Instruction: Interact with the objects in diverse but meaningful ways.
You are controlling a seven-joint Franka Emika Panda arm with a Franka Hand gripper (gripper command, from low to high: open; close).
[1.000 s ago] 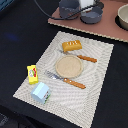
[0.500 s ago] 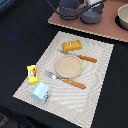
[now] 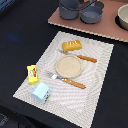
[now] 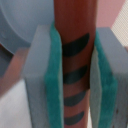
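Observation:
In the wrist view my gripper (image 4: 75, 75) is shut on a reddish-brown rod (image 4: 74, 30) with dark curved stripes. Its green pads (image 4: 55, 85) press the rod from both sides, and a grey rounded surface (image 4: 20, 25) lies behind. In the exterior view two dark grey pots (image 3: 70, 9) stand at the far edge, where the arm is cut off by the frame. An orange ridged bread loaf (image 3: 71, 46) lies on the pale placemat (image 3: 97, 80). The yellow packet (image 3: 32, 74) and the pale blue carton (image 3: 41, 92) rest at the mat's left edge in the exterior view.
A round tan plate (image 3: 67, 65) sits mid-mat, with a wooden-handled knife (image 3: 86, 58) on its far side and a fork (image 3: 67, 80) on its near side. The pots stand on a pinkish board (image 3: 100, 27), and a pale bowl (image 3: 122, 17) is at the far right.

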